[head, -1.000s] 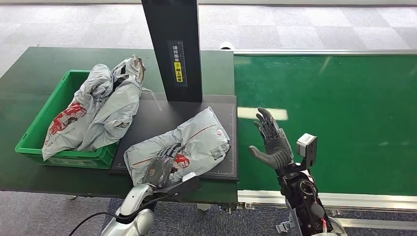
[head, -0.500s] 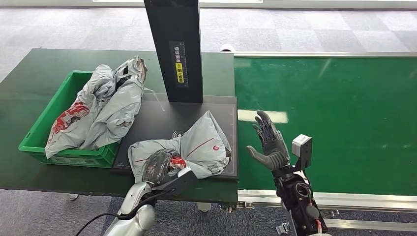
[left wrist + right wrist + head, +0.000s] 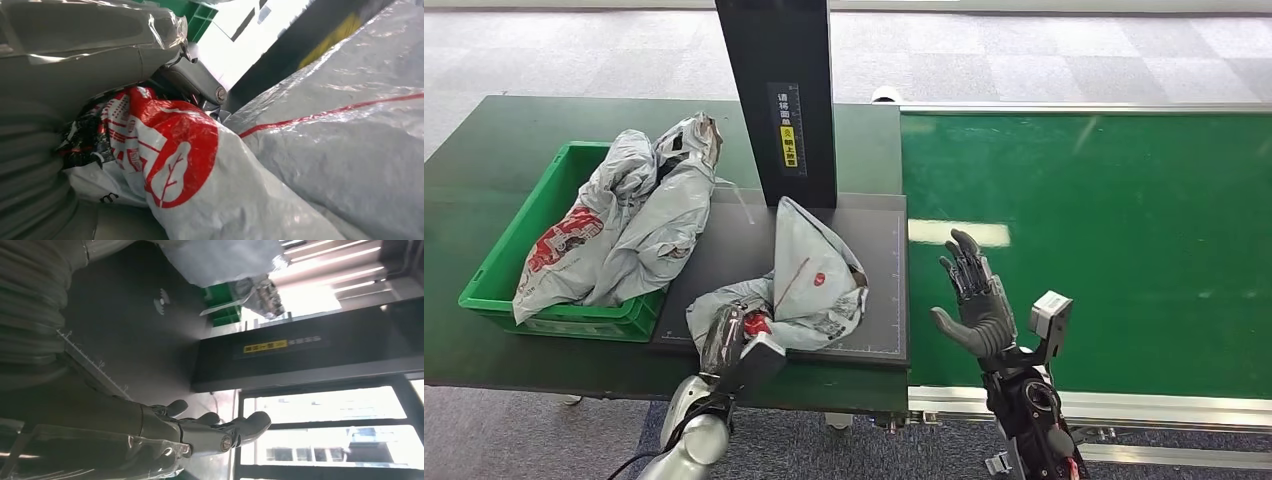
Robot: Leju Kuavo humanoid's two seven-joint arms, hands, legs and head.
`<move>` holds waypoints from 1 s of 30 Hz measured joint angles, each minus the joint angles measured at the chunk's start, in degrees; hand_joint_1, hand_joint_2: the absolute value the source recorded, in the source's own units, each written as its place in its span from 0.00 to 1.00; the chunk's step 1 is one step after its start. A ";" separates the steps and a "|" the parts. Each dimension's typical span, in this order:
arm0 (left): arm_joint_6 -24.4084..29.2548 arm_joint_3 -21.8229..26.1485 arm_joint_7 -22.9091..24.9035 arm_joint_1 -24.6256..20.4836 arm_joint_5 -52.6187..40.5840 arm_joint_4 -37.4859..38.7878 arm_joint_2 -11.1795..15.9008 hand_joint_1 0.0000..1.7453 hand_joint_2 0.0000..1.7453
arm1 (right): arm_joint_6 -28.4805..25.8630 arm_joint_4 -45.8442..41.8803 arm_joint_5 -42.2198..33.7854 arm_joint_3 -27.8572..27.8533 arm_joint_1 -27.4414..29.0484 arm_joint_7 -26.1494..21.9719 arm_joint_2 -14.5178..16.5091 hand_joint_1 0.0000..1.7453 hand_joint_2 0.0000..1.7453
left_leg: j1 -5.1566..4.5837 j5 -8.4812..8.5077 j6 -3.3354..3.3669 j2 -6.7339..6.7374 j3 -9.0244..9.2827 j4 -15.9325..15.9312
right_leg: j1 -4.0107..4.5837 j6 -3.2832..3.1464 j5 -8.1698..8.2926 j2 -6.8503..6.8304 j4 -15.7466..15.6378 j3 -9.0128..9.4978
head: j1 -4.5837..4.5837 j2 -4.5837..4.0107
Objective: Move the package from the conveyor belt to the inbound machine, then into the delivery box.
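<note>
A grey plastic package (image 3: 809, 270) with red print stands bunched up on the black pad of the inbound machine (image 3: 884, 300). My left hand (image 3: 729, 340) grips its near left corner; in the left wrist view the red-printed package (image 3: 200, 165) is crumpled against my fingers. My right hand (image 3: 974, 300) hovers open over the near edge of the green conveyor belt (image 3: 1104, 230), to the right of the pad, holding nothing. In the right wrist view its fingers (image 3: 220, 432) are spread apart in front of the black pad.
The machine's black scanner column (image 3: 782, 100) rises at the back of the pad. A green delivery box (image 3: 509, 265) at the left holds two grey packages (image 3: 629, 215). A dark green table (image 3: 484, 160) carries the box and the machine.
My left hand has pulled the package's near end up and leftward, so the package went from lying flat to standing bunched. The right hand drifted slightly right and stays open.
</note>
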 joint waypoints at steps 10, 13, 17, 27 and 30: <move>17.16 1.94 -14.06 3.49 -3.11 -28.27 -0.06 1.00 1.00 | -1.73 -8.29 -1.97 -2.01 7.63 -2.13 -0.40 0.00 1.00 | 0.00 -0.04 -0.01 0.05 -0.29 0.00 | 0.00 0.03 -0.04 0.02 0.00 -0.28 | 0.01 0.00; 17.21 6.01 -14.13 0.26 -11.50 -35.98 -0.78 1.00 1.00 | -2.76 -9.23 -1.53 -2.05 8.27 -2.14 -0.38 0.00 1.00 | 0.00 -0.03 0.00 0.16 -0.25 0.00 | 0.00 0.00 -0.01 0.08 0.00 -0.26 | 0.00 0.00; 17.21 13.22 -14.13 -4.98 -18.53 -40.71 -1.42 1.00 1.00 | -3.55 -9.55 -0.97 -2.06 8.01 -2.18 -0.29 0.00 1.00 | 0.01 0.02 -0.01 0.16 -0.18 0.00 | 0.02 -0.02 0.01 0.08 0.01 -0.22 | -0.01 0.00; 14.87 27.15 9.51 -24.56 -44.67 -19.77 0.85 1.00 1.00 | -4.47 -11.79 -0.19 -2.10 8.06 -1.81 -0.40 0.00 1.00 | 0.01 0.11 -0.03 0.20 -0.16 0.02 | 0.03 -0.12 0.14 0.12 0.03 -0.26 | 0.02 0.00; 11.71 25.78 24.01 -31.04 -46.20 -6.82 5.03 1.00 1.00 | -3.92 -12.18 0.70 -2.37 8.17 -1.16 -0.45 0.00 1.00 | 0.03 0.15 -0.06 0.49 -0.15 0.02 | 0.06 -0.18 0.23 0.35 0.06 -0.33 | 0.01 0.01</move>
